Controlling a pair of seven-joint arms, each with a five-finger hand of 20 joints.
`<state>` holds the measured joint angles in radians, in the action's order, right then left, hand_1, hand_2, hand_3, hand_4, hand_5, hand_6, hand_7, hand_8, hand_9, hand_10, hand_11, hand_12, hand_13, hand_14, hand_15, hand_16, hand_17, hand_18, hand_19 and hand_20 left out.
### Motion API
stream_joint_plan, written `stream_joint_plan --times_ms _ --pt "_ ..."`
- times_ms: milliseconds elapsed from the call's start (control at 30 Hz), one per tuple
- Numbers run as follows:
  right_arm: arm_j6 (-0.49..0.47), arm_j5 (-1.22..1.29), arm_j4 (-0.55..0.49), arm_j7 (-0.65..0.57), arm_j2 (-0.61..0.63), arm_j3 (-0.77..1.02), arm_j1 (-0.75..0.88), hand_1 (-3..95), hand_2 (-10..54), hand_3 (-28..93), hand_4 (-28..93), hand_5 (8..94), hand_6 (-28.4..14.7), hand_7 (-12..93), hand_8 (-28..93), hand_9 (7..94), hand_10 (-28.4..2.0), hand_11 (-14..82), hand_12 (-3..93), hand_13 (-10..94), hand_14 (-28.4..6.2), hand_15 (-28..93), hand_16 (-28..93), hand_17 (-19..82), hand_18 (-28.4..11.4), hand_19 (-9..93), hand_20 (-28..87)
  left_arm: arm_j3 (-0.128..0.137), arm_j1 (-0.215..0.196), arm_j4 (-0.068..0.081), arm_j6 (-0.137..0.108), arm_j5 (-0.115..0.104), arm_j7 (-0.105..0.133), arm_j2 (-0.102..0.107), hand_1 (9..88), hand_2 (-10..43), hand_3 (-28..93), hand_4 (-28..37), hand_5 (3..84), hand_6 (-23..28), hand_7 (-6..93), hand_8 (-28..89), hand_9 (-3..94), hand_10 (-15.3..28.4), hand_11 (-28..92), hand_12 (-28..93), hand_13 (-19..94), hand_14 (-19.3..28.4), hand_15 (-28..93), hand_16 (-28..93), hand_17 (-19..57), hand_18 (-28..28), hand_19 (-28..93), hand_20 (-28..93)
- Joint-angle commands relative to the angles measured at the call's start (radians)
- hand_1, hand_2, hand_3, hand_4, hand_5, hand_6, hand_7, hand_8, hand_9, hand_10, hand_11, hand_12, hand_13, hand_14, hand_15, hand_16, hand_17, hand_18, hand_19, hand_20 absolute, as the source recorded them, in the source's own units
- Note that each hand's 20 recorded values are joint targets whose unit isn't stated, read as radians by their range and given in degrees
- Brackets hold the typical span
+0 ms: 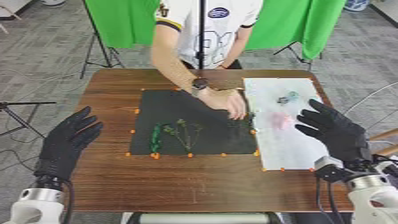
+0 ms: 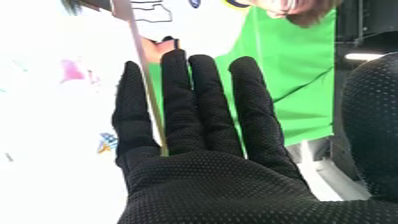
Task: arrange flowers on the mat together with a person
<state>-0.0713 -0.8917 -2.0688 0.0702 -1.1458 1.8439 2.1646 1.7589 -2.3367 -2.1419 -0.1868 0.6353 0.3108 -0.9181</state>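
In the head view my right hand (image 1: 332, 129) is over the right side of the white mat (image 1: 298, 145), its fingers spread, holding nothing. My left hand (image 1: 66, 142) is open at the table's left edge, beside the black mat (image 1: 204, 142). A green stem (image 1: 155, 138) and a thin branching sprig (image 1: 187, 134) lie on the black mat. A person's hand (image 1: 224, 101) reaches over that mat's right part, near some greenery (image 1: 245, 121). On the white mat lie a pink flower (image 1: 282, 120) and a bluish-green one (image 1: 289, 97). In the right wrist view my right hand (image 2: 209, 182) has straight fingers.
Orange markers (image 1: 155, 156) line the mats' edges on the brown wooden table (image 1: 160, 185). The person sits at the far side, with a thin dark pole (image 1: 202, 35) in front and a green cloth (image 1: 302, 25) behind.
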Motion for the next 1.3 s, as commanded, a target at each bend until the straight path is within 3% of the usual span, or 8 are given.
stream_joint_plan --times_ms 33,233,400,567,733,900,1100,1300 --pt "0.005 -0.007 0.009 -0.003 0.003 -0.026 -0.018 16.0 -1.8 84 -24 43.0 -3.7 16 -10 43.6 -14.9 11.5 23.5 37 -13.1 19 28 10 -22.4 46 26 -0.001 -0.01 0.006 0.014 0.004 -0.018 -0.004 24.2 -1.3 73 -21.7 37.2 3.2 19.1 -9 33.0 13.2 24 17 30 15.5 27 2 -3.7 24.5 47 6" --pt "-0.004 -0.007 0.005 0.007 0.001 -0.005 -0.004 15.9 -1.9 84 -24 42.9 -3.7 15 -10 43.6 -14.9 11.5 23.4 36 -13.1 19 28 10 -22.3 46 26 -0.003 0.011 0.014 0.025 0.01 -0.025 0.003 24.2 -1.2 73 -21.8 37.4 3.1 19.2 -9 33.1 13.2 24 17 30 15.5 27 3 -3.7 24.5 47 6" --pt "-0.032 -0.013 0.009 -0.016 -0.002 -0.011 -0.008 15.9 -1.9 84 -24 43.1 -3.8 15 -10 43.7 -14.9 11.6 23.5 37 -13.1 19 28 10 -22.4 46 26 0.014 -0.026 0.001 0.011 0.005 -0.02 -0.009 24.2 -1.1 72 -21.8 37.3 3.2 19.1 -9 33.1 13.2 24 17 30 15.5 28 3 -3.7 24.5 47 6" --pt "-0.029 -0.008 0.006 -0.009 -0.007 -0.001 -0.004 16.0 -1.8 84 -24 43.0 -3.7 15 -10 43.8 -14.9 11.7 23.5 37 -13.0 19 28 10 -22.4 46 26 0.012 -0.005 0.005 0.018 0.011 -0.024 -0.004 24.1 -1.1 73 -21.7 37.3 3.1 19.1 -9 33.2 13.1 24 17 30 15.6 28 3 -3.7 24.5 47 6" --pt "-0.068 -0.015 0.01 -0.038 -0.012 0.0 -0.008 16.0 -1.8 84 -24 43.1 -3.7 16 -10 43.9 -15.0 11.8 23.4 37 -13.1 19 28 10 -22.4 46 26 0.017 -0.029 -0.002 0.012 0.005 -0.02 -0.011 24.0 -1.1 73 -21.7 37.3 3.2 19.1 -9 33.2 13.1 24 17 30 15.6 28 2 -3.7 24.5 47 6" --pt "-0.04 -0.014 0.005 -0.027 -0.009 -0.001 -0.004 15.9 -1.6 84 -24 43.0 -3.7 15 -10 44.3 -14.9 11.8 23.4 37 -13.4 20 28 10 -22.4 46 26 0.005 0.002 0.007 0.025 0.011 -0.023 0.0 24.0 -1.1 73 -21.8 37.2 3.1 19.1 -9 33.2 13.2 24 17 30 15.6 28 2 -3.8 24.5 47 6" --pt "-0.068 -0.022 0.009 -0.034 -0.018 -0.004 -0.008 16.0 -1.7 84 -24 43.2 -3.8 15 -10 44.4 -15.0 11.7 23.4 37 -13.3 20 27 10 -22.5 46 26 0.007 -0.028 -0.001 0.014 0.007 -0.022 -0.016 23.9 -1.1 73 -21.8 37.2 3.2 19.0 -9 33.5 13.1 24 17 30 15.6 28 3 -3.8 24.5 47 6" --pt "-0.059 -0.018 0.012 -0.036 -0.019 -0.005 -0.017 16.0 -1.8 84 -23 43.2 -3.7 15 -9 44.6 -15.0 11.8 23.4 38 -13.2 20 27 10 -22.5 46 26 0.011 -0.027 -0.003 0.003 0.001 -0.013 -0.01 23.8 -1.0 73 -21.9 37.3 3.2 19.1 -9 33.5 13.1 24 17 30 15.7 28 2 -3.8 24.5 47 6"
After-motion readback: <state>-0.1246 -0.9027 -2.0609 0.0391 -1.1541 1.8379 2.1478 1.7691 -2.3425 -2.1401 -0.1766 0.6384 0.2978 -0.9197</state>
